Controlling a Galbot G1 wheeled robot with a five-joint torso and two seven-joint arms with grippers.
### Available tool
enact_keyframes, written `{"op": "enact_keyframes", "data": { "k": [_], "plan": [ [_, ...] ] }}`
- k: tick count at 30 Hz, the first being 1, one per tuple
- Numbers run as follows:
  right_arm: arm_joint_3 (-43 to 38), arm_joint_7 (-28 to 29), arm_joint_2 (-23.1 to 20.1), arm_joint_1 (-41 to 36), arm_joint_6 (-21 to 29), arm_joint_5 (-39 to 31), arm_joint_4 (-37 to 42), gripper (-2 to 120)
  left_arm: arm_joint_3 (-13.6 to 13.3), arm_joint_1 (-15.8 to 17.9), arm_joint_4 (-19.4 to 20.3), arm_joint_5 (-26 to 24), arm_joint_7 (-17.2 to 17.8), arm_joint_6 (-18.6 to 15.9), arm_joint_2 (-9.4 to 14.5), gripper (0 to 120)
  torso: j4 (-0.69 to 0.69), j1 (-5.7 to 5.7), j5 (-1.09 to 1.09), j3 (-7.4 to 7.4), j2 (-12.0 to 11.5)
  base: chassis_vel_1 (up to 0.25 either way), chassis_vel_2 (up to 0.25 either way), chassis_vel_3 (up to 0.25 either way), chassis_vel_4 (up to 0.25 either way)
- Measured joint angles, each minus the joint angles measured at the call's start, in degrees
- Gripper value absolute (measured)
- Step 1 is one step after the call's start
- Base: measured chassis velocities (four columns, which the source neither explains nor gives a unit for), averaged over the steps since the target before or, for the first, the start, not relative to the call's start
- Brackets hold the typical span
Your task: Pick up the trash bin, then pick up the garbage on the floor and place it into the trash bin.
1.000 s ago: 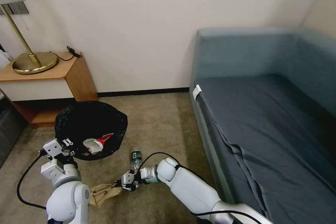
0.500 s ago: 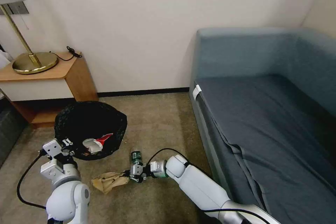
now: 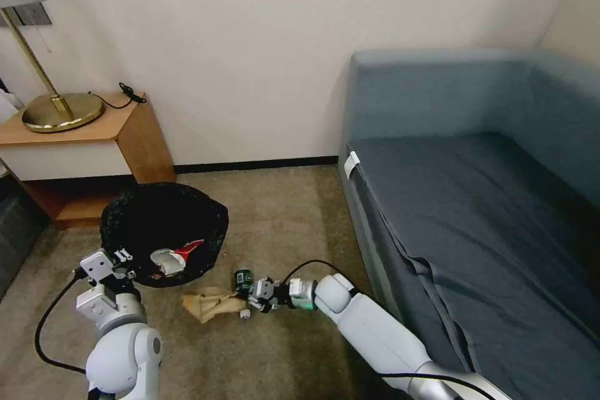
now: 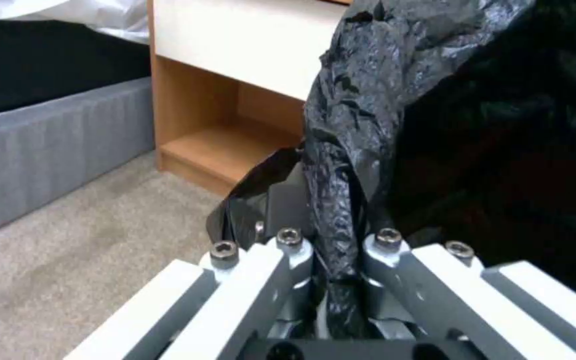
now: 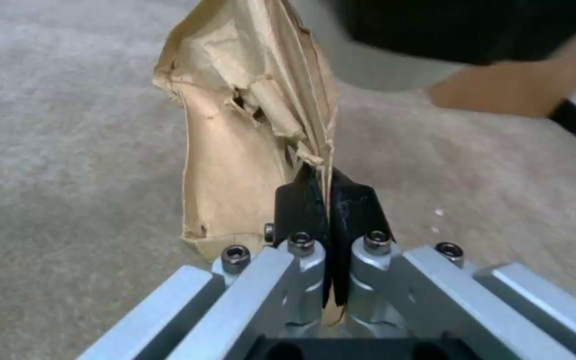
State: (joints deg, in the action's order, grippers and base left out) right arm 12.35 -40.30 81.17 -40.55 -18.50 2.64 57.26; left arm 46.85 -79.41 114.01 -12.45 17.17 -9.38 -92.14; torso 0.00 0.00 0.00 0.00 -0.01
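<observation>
The trash bin (image 3: 164, 225), lined with a crinkled black bag (image 4: 368, 100), is on the left over the carpet. A red-and-white packet (image 3: 174, 255) lies inside it. My left gripper (image 3: 122, 257) is shut on the bag-covered rim (image 4: 331, 230). My right gripper (image 3: 255, 300) is low over the carpet, shut on one end of the crumpled tan paper bag (image 3: 211, 304). The black pads (image 5: 301, 200) pinch the paper bag's edge (image 5: 248, 125). A small bottle with a dark green label (image 3: 243, 279) lies just behind the right gripper, between it and the bin.
A wooden nightstand (image 3: 125, 131) with a brass lamp (image 3: 59, 109) stands behind the bin at the left. A blue sofa (image 3: 475, 212) runs down the right side. Open carpet (image 3: 281, 212) lies between them. A black cable (image 3: 312, 264) loops off my right wrist.
My right gripper has moved to the right and slightly forward, drawing the tan paper bag along, and now sits beside the bottle. The left arm and bin have barely shifted.
</observation>
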Motion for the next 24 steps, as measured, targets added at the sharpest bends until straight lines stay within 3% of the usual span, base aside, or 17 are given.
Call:
{"op": "enact_keyframes", "data": {
  "k": [7,24],
  "plan": [
    [-1.54,0.75,-2.38,-0.34,0.56,-2.73,3.13,0,-0.09,0.30,-0.10,0.10,0.00,0.01,0.00,4,0.01,0.00,0.01,0.00,0.00,0.000,0.000,0.000,0.000],
    [-9.35,1.79,-2.79,-2.83,1.05,-4.94,7.40,0,-0.04,0.23,0.20,0.15,-0.05,-0.08,0.00,4,0.01,0.00,0.00,0.00,0.00,0.000,0.000,0.000,0.000]
  ]
}}
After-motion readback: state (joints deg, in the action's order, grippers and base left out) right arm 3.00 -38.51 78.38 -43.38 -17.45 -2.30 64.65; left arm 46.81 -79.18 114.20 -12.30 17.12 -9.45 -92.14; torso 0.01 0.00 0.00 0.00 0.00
